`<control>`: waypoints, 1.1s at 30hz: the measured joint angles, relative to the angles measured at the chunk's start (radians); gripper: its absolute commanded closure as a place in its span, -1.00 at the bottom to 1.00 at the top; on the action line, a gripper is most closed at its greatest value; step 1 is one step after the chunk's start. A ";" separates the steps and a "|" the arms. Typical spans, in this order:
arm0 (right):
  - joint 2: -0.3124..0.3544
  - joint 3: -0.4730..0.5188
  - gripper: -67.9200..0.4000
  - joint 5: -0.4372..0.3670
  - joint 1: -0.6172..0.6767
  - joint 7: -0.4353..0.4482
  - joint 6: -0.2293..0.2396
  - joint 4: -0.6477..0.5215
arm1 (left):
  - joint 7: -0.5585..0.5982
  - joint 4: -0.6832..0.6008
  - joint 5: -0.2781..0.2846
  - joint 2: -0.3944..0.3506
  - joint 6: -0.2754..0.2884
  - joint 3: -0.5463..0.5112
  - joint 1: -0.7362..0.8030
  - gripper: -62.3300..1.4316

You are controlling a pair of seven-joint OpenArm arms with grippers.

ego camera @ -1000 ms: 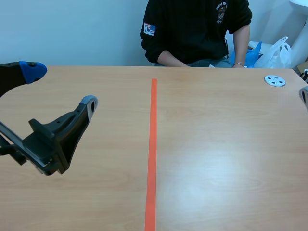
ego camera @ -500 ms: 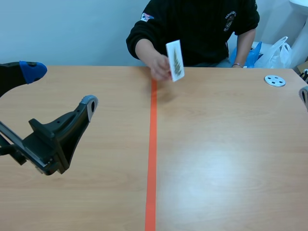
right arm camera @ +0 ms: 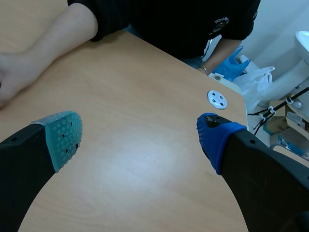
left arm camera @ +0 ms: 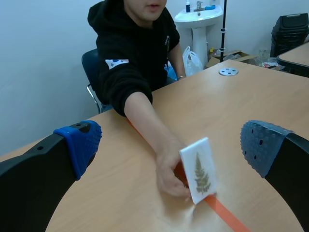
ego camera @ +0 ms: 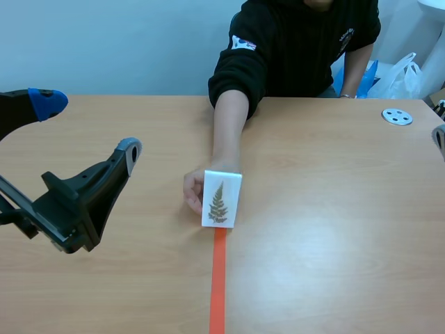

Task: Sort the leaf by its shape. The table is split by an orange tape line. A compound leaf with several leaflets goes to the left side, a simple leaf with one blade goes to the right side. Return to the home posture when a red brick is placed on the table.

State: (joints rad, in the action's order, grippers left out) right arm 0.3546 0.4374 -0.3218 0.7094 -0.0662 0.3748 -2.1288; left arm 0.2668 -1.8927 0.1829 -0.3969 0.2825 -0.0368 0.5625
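Note:
A white card (ego camera: 222, 199) printed with a fern-like leaf of several leaflets stands upright on the orange tape line (ego camera: 218, 278) at mid-table. A person's hand (ego camera: 195, 191) holds it from behind. My left gripper (ego camera: 88, 125) hangs open above the table's left side, well apart from the card. From the left wrist the card (left arm camera: 198, 170) stands ahead of the open left gripper (left arm camera: 171, 145), with the hand (left arm camera: 169, 174) beside it. My right gripper (right arm camera: 139, 137) is open over bare table; only a sliver of the gripper (ego camera: 439, 139) shows at the scene's right edge.
The person sits across the table, forearm (ego camera: 227, 132) stretched along the tape line. A small white disc (ego camera: 397, 116) lies at the far right of the table. A white plastic bag (ego camera: 403, 73) sits beyond the table's far edge.
The person's hand has carried the card from the far edge of the table down to the middle of the tape line. Neither arm has moved.

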 measured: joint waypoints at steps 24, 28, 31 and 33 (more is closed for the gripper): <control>0.244 -0.113 -0.44 -0.096 -0.116 -0.024 0.047 0.160 | 0.001 0.000 0.000 0.000 0.000 0.000 0.000 -0.98; 0.329 -0.258 -0.44 -0.143 -0.248 -0.027 0.076 0.339 | 0.003 0.000 0.000 0.000 0.000 0.000 0.000 -0.98; 0.388 -0.391 -0.44 -0.166 -0.364 -0.025 0.112 0.449 | 0.003 0.000 0.000 0.000 0.000 0.000 0.000 -0.98; 0.423 -0.488 -0.44 -0.170 -0.443 -0.014 0.119 0.502 | 0.003 0.000 0.000 0.000 0.000 0.000 0.000 -0.98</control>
State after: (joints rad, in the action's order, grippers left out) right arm 0.7776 -0.0509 -0.4915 0.2668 -0.0807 0.4934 -1.6272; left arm 0.2703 -1.8927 0.1825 -0.3969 0.2829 -0.0368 0.5629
